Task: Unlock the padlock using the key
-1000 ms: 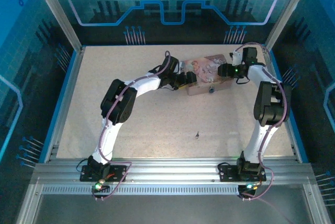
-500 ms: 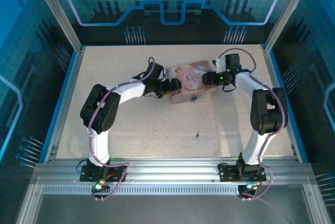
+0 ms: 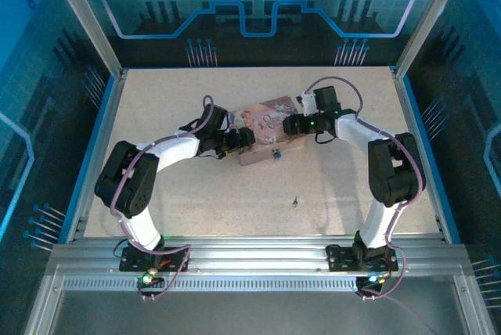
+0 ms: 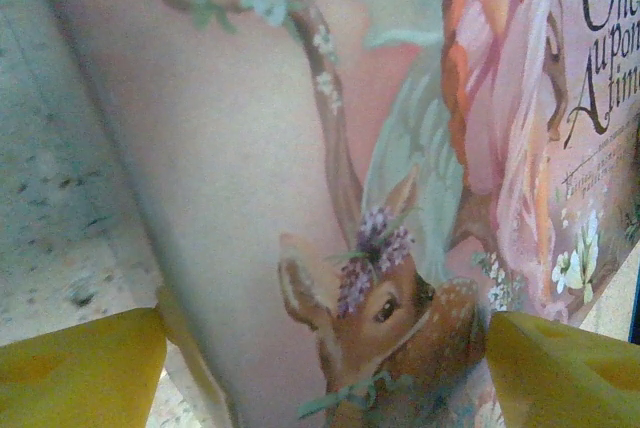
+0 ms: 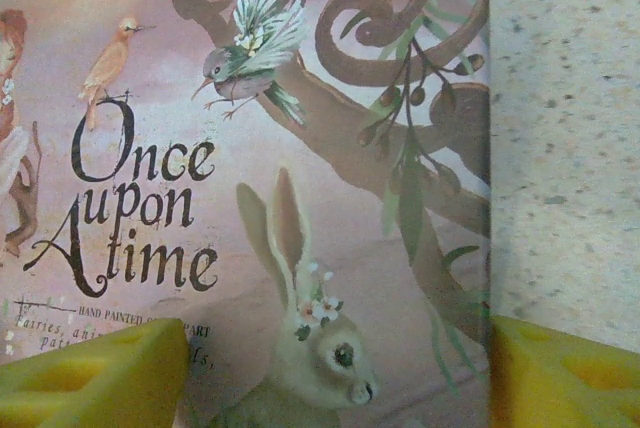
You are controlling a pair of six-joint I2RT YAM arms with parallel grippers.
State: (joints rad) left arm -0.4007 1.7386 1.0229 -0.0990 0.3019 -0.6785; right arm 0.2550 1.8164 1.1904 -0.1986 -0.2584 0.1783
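On my right wrist feed, the lid of the tin (image 5: pixel 300 128) carries large dark script reading "Once upon A time". Under it runs a line of small capitals: "HAND PAINTED", then a stretch I can't make out, ending in "ART". Below that, an italic line begins "Fairies, ani" and then runs out of sight. On my left wrist feed, the same tin (image 4: pixel 250 148) shows that title cut off at the frame edge: "On", "upon", "A tim".

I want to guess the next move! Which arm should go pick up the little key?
Probably the right. The key lies right of the middle of the table, nearer that arm's base. Left gripper and right gripper both sit at the pink tin.
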